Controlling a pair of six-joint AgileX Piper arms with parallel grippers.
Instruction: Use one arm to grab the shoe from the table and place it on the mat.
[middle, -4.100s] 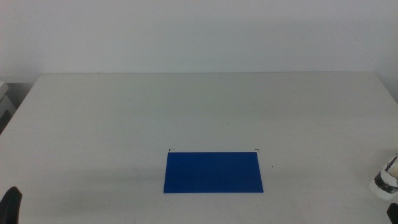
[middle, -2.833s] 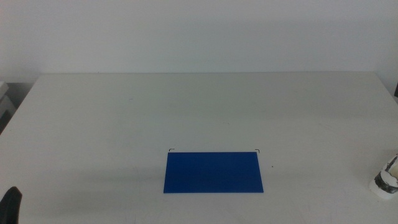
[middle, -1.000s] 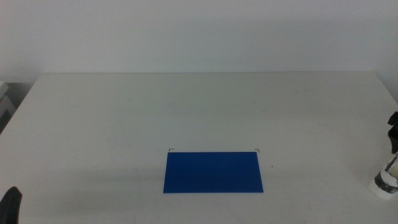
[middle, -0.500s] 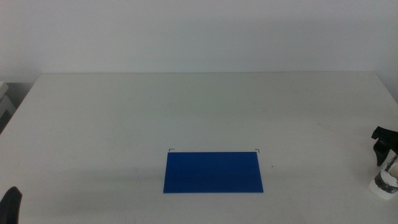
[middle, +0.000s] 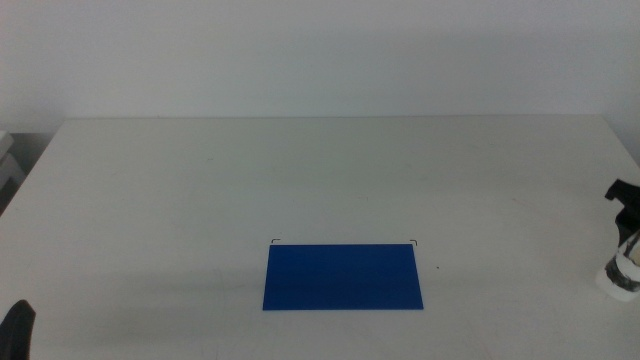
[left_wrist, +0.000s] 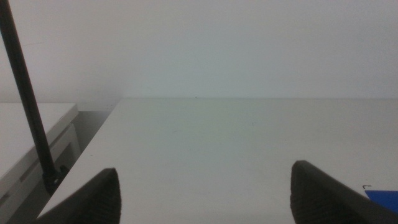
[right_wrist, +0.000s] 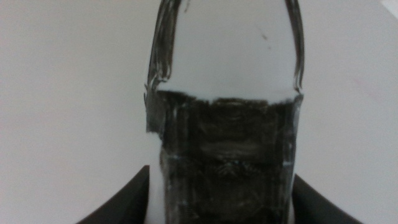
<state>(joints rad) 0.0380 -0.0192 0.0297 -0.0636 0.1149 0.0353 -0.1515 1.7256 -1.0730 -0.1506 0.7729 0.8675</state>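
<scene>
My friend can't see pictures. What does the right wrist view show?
A small white sneaker with shiny silver-black panels fills the view, lying on the plain white tabletop. The right gripper has its two dark jaws closed on the shoe, one on each side.

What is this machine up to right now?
The right gripper is over the shoe at the table's right edge, its jaws closed on either side of it. The blue mat, where the shoe should go, lies bare near the front middle. The left gripper waits, open, at the front left corner.
</scene>
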